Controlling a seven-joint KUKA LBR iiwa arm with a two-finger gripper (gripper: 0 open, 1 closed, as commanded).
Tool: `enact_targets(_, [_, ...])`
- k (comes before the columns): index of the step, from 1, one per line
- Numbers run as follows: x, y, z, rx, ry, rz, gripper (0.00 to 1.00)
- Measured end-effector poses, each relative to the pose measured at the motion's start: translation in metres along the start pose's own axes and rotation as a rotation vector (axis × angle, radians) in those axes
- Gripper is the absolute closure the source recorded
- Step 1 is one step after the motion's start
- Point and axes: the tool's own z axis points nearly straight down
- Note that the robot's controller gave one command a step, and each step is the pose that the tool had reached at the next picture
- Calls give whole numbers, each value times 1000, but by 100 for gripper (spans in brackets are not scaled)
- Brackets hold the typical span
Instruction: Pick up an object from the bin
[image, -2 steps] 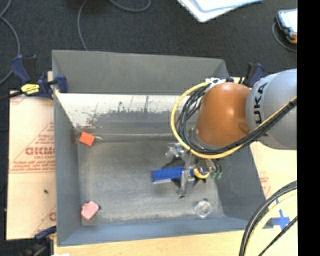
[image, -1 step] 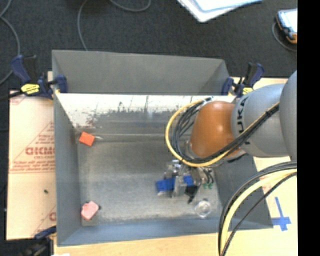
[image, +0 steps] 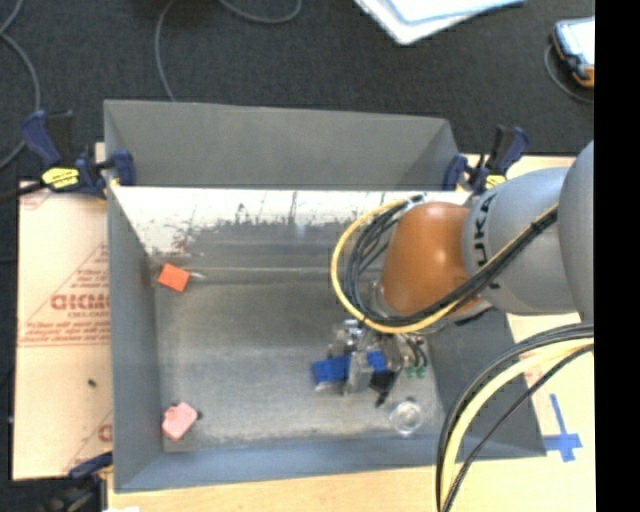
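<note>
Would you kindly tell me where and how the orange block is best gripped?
Probably from straight above, closing on two opposite flat sides of the orange block. It lies alone on the bin floor, close to the wall at the view's left, so I would grip the pair of sides that does not face that wall.

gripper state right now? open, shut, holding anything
Gripper: cannot be told whether open or shut. It is down beside a blue thing, and a hold on it cannot be made out.
</note>
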Motion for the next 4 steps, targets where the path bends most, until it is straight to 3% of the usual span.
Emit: enact_targets(4, [0, 0, 0, 0, 0, 7, 100])
